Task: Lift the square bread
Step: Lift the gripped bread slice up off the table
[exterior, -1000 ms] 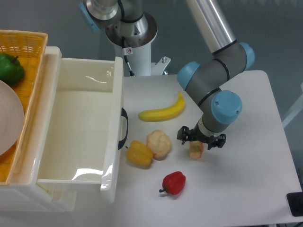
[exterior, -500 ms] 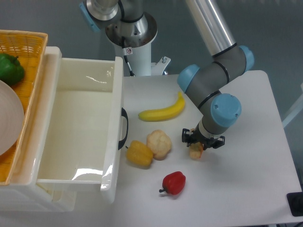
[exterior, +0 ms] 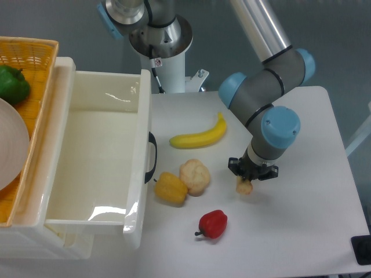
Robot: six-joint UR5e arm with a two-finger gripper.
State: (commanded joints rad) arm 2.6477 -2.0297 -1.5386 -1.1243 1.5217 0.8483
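My pincer (exterior: pixel 248 178) is clamped on the square bread (exterior: pixel 244 186), which pokes out beneath it low over the white tabletop (exterior: pixel 301 231), right of the cream bun (exterior: pixel 194 176) and up-right of the red pepper (exterior: pixel 213 223). I judge the grasp made; next comes a straight lift, holding the grip firm.

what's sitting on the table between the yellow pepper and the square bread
In the fixed camera view, the round cream bun lies between the yellow pepper and the square bread.
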